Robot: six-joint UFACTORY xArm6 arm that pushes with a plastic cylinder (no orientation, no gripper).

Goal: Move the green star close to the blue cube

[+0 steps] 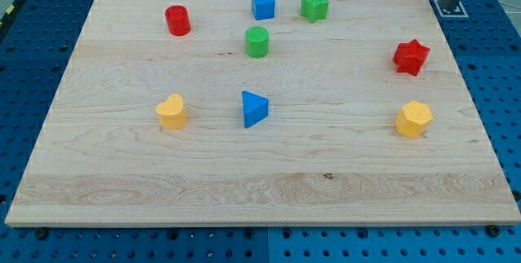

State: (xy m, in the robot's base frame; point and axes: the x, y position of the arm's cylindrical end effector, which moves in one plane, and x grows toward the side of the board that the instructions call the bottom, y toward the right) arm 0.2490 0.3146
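Note:
The green star (314, 6) lies near the view's top, just right of the blue cube (263, 4), with a small gap between them. My tip (449, 5) is at the view's top right, off the wooden board's corner, far to the right of the green star and touching no block.
A green cylinder (257, 41) sits below the blue cube. A red cylinder (177, 20) is at the top left, a red star (411, 57) at the right. A yellow heart (172, 111), a blue triangular block (254, 108) and a yellow hexagonal block (413, 119) lie across the middle. The wooden board (260, 181) rests on a blue pegboard.

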